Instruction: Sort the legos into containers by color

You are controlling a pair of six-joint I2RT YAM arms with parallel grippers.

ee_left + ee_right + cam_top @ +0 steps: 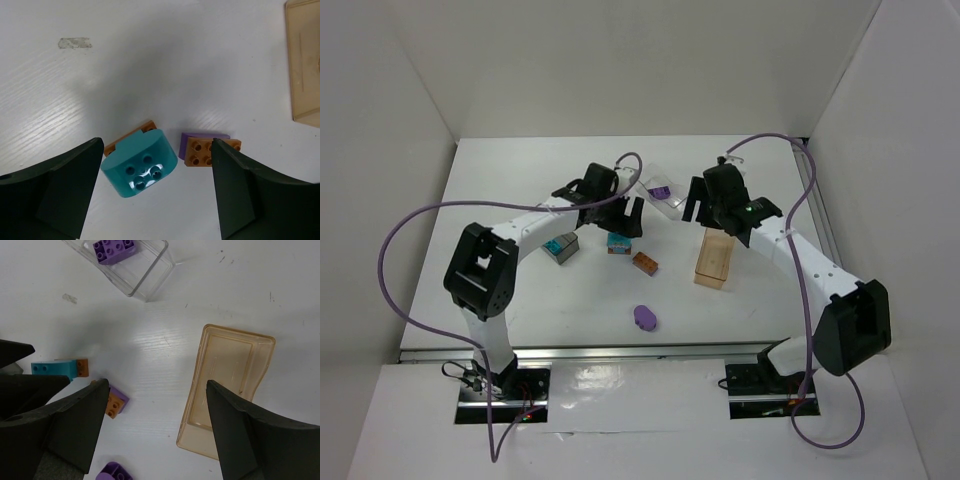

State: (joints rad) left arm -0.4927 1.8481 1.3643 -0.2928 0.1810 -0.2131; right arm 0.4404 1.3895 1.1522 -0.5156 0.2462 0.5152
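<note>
My left gripper [616, 220] is open and hovers over a teal brick [139, 170] that lies on an orange-brown piece [128, 140]; the brick sits between my open fingers, untouched. An orange-brown brick backed with purple [207, 150] lies just right of it. A flat purple oval [644, 318] lies nearer the front. The dark-grey box [561, 248] holds another teal brick. The clear box [660, 192] holds a purple brick [115, 249]. My right gripper [713, 212] is open and empty, above the table beside the far end of the tan box [227, 390], which holds nothing.
White walls close in the table at the back and both sides. Purple cables loop over both arms. A scrap of clear tape [75, 43] lies on the table beyond the teal brick.
</note>
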